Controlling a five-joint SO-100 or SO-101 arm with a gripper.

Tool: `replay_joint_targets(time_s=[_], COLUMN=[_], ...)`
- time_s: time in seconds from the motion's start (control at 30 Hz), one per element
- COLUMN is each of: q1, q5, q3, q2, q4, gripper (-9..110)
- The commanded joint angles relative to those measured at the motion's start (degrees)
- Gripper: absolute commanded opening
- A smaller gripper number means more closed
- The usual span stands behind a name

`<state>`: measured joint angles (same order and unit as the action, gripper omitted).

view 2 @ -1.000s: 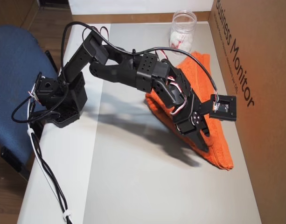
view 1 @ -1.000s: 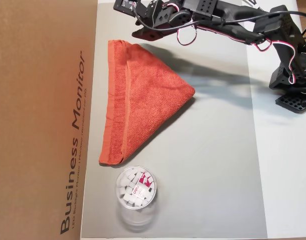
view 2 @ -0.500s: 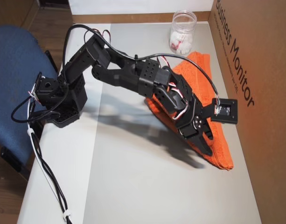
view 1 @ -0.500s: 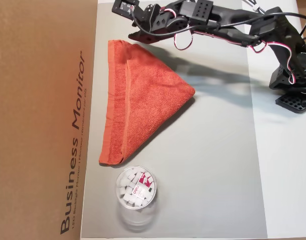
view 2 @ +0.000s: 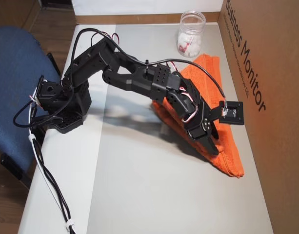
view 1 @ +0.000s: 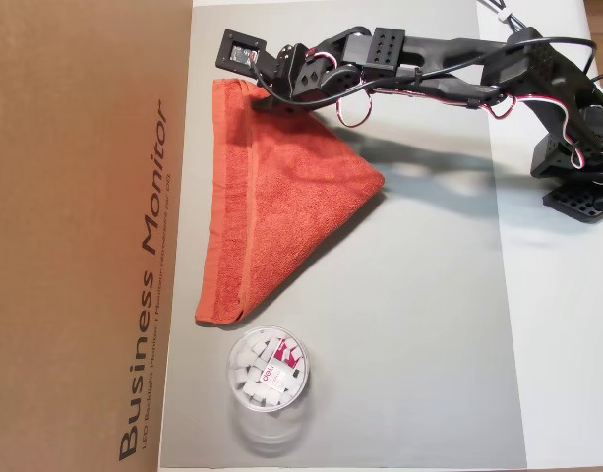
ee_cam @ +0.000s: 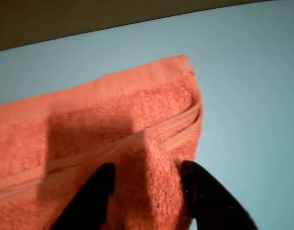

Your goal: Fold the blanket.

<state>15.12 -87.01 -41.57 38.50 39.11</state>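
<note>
**Descent onto the blanket corner**

My gripper (ee_cam: 146,191) has dropped from above the mat onto the blanket (view 1: 281,197), at its 12 o'clock corner in an overhead view. Jaws parted, straddling the layered hem, not yet clenched. The blanket lies triangular beside the cardboard box (view 1: 80,236); a second fold apparently begins here.

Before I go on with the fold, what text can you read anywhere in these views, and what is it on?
"Business Monitor": on the cardboard box, in both overhead views.
Smaller line beside it on the box: too small to read.
Red-and-white label inside the clear jar: too blurred to read.
Blanket, arm, table: no text seen.
</note>
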Motion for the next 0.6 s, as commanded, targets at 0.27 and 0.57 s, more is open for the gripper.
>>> replay_joint_targets(time_s=[0.27,0.57], q1=[-2.37,-3.69], q5=[-5.27,-5.27], q3=[-6.42,-7.03], q2=[1.85,1.41], q4=[-0.09,-0.09], gripper=[13,13])
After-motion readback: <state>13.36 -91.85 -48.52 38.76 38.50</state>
